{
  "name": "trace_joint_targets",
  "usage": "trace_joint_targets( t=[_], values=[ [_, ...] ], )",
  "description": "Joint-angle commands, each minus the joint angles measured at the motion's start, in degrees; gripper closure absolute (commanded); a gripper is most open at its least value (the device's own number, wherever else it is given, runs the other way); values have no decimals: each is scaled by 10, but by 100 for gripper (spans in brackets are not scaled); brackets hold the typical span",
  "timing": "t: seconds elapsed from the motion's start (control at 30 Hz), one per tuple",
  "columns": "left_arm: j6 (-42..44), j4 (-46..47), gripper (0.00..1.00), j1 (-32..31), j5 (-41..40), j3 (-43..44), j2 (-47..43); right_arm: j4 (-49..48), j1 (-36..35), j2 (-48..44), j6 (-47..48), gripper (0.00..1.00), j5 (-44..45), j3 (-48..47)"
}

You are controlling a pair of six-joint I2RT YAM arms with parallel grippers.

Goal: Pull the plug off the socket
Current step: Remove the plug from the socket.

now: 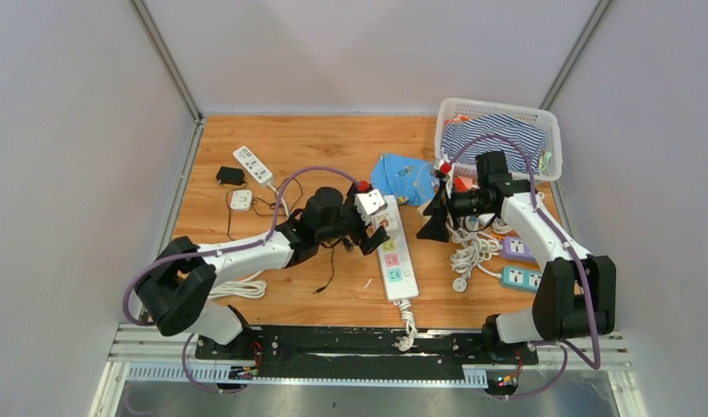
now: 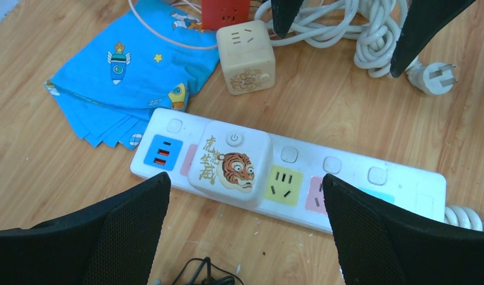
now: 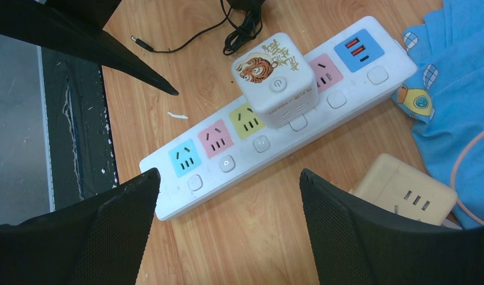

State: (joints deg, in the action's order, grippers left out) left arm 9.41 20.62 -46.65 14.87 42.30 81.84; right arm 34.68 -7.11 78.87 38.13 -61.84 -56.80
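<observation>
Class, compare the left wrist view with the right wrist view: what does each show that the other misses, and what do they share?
Only the left wrist view: a red cube socket, a coiled white cable and a loose white plug. Only the right wrist view: the dark metal rail at the near edge. Both: the white power strip, the tiger-print cube plug seated in it, the blue cloth and a cream cube socket.

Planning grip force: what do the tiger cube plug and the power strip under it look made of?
Tiger cube plug: likely hard moulded plastic, smooth white finish; rounded edges, printed tiger. Power strip: seemingly the same rigid white plastic, faintly glossy, coloured socket faces.
</observation>
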Motion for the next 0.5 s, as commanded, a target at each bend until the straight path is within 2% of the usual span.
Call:
trace_joint_targets(
  t=[0.0,0.23,0.47],
  values=[
    [7,9,0,-6,-4,30,35,50,13,11,41,12,14,-25],
    [38,6,0,-25,-82,53,81,83,27,29,72,11,13,-37],
    [55,6,6,-47,-174,59,130,142,52,45,132,11,12,-56]
  ],
)
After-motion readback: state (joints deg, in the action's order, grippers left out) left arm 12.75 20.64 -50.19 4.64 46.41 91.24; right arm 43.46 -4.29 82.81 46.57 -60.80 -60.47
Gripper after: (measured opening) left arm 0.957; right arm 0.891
